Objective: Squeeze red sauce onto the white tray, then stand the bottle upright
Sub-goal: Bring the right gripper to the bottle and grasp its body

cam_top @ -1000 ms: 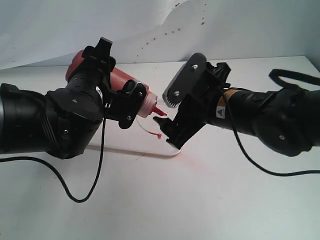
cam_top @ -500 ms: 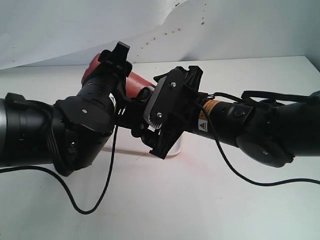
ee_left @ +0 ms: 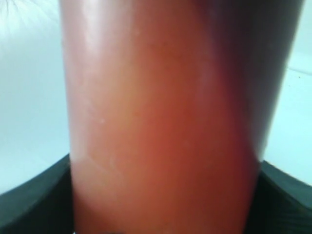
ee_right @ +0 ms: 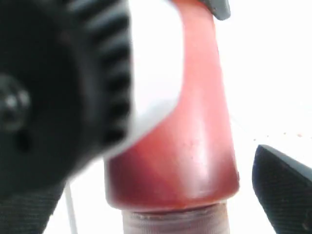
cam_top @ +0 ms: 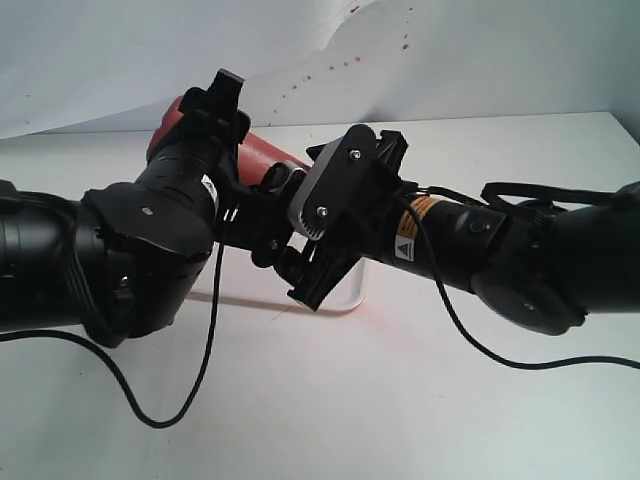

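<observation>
Your right gripper (cam_top: 312, 238) has come across to the bottle (cam_top: 268, 156) within the last second. Earlier it stood beside the nozzle, apart from it. Now it reaches around the nozzle end, so the nozzle and its tethered cap are hidden in the exterior view. In the last half second both arms only shifted a little.

Nearest, in front of the bottle, a black cable (cam_top: 203, 372) loops down from the left arm. Below the bottle lies the tray (cam_top: 345, 300). You see only its front rim, and no sauce shows on that part. The rest of the tray is covered by the arms.

The left gripper (cam_top: 245, 170) is clamped on the bottle's body and holds it tilted, nozzle end lower, above the tray. The left wrist view is filled with dark red sauce (ee_left: 161, 122) behind the plastic. The right gripper's jaws are apart. In the right wrist view a gap remains between one finger (ee_right: 282, 190) and the bottle's shoulder, so I judge it is not pressing yet.

Behind the bottle, the white backdrop (cam_top: 480, 60) carries small red specks (cam_top: 330, 68).

I think the squeeze is about to begin. You cannot see the nozzle now, so be careful where it points.
</observation>
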